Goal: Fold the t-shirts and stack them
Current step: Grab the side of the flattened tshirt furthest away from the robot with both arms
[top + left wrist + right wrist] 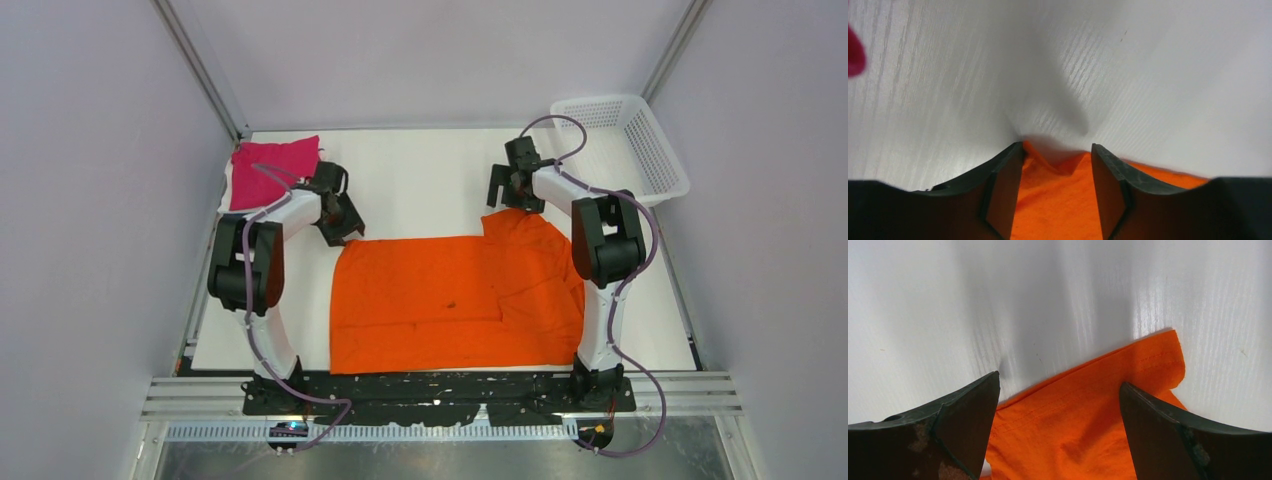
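Note:
A bright orange t-shirt (455, 300) lies spread on the white table, partly folded, with a sleeve doubled over on its right side. A magenta-pink shirt (270, 172) lies folded at the far left. My left gripper (345, 228) is open over the orange shirt's far left corner; that corner (1058, 192) sits between the fingers (1003, 192), unpinched. My right gripper (508, 198) is open over the shirt's far right corner, a hemmed edge (1083, 410) lying between the fingers (1160, 435). A white shirt shows at the edges under the magenta-pink one.
A white plastic lattice basket (625, 140) stands at the far right corner, looking empty. Grey enclosure walls surround the table. Bare white table (420, 180) lies beyond the orange shirt, between the two grippers.

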`<action>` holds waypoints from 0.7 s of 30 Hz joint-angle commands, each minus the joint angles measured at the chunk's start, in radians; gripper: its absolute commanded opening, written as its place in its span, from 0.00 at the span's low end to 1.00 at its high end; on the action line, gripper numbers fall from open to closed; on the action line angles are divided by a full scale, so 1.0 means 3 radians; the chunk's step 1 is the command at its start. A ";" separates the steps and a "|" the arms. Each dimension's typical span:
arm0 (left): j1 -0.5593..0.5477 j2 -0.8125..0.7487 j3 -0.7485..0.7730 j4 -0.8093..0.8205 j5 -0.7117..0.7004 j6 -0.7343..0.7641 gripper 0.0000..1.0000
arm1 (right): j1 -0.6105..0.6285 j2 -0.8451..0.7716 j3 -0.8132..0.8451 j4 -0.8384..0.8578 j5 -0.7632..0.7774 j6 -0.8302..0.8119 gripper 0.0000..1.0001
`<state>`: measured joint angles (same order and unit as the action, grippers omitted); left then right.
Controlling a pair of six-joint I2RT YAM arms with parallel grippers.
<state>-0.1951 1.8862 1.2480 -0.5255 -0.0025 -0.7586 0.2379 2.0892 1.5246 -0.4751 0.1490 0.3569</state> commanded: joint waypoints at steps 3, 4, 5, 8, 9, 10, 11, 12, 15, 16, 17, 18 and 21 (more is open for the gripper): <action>-0.0056 -0.0125 -0.0226 -0.0182 -0.0044 0.0020 0.46 | -0.0032 -0.0227 -0.0041 0.0059 0.0013 0.0004 0.96; -0.0073 -0.0138 -0.0217 -0.0245 -0.0113 0.0033 0.45 | -0.0031 -0.0237 -0.0046 0.0060 0.0014 0.0006 0.96; -0.0089 -0.0145 -0.0208 -0.0295 -0.0172 0.0045 0.45 | -0.0036 -0.0238 -0.0052 0.0064 0.0017 0.0007 0.96; -0.0144 -0.0121 -0.0148 -0.0408 -0.0283 0.0069 0.40 | -0.0042 -0.0240 -0.0064 0.0070 0.0021 0.0008 0.96; -0.0158 -0.0105 -0.0119 -0.0444 -0.0314 0.0069 0.38 | -0.0042 -0.0242 -0.0068 0.0070 0.0023 0.0008 0.96; -0.0169 -0.0083 -0.0085 -0.0483 -0.0341 0.0068 0.35 | -0.0041 -0.0247 -0.0070 0.0070 0.0028 0.0010 0.96; -0.0182 -0.0061 -0.0052 -0.0507 -0.0353 0.0079 0.28 | -0.0041 -0.0249 -0.0073 0.0073 0.0034 0.0006 0.96; -0.0186 -0.0040 -0.0038 -0.0524 -0.0352 0.0086 0.21 | -0.0044 -0.0252 -0.0079 0.0071 0.0048 0.0007 0.96; -0.0187 -0.0031 -0.0022 -0.0530 -0.0320 0.0131 0.00 | -0.0047 -0.0257 -0.0084 0.0070 0.0066 0.0007 0.96; -0.0188 -0.0065 -0.0032 -0.0499 -0.0324 0.0154 0.00 | -0.0048 -0.0256 -0.0086 0.0070 0.0068 0.0007 0.96; -0.0193 -0.0117 -0.0054 -0.0470 -0.0339 0.0164 0.00 | -0.0047 -0.0257 -0.0083 0.0070 0.0070 0.0007 0.96; -0.0198 -0.0188 -0.0092 -0.0424 -0.0350 0.0177 0.00 | -0.0050 -0.0253 -0.0082 0.0074 0.0071 0.0007 0.96; -0.0225 -0.0435 -0.0201 -0.0294 -0.0377 0.0212 0.00 | -0.0053 -0.0253 -0.0070 0.0075 0.0084 0.0011 0.96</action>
<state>-0.2520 1.8530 1.2167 -0.6323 -0.0830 -0.7238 0.2264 2.0747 1.5024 -0.4679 0.1524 0.3569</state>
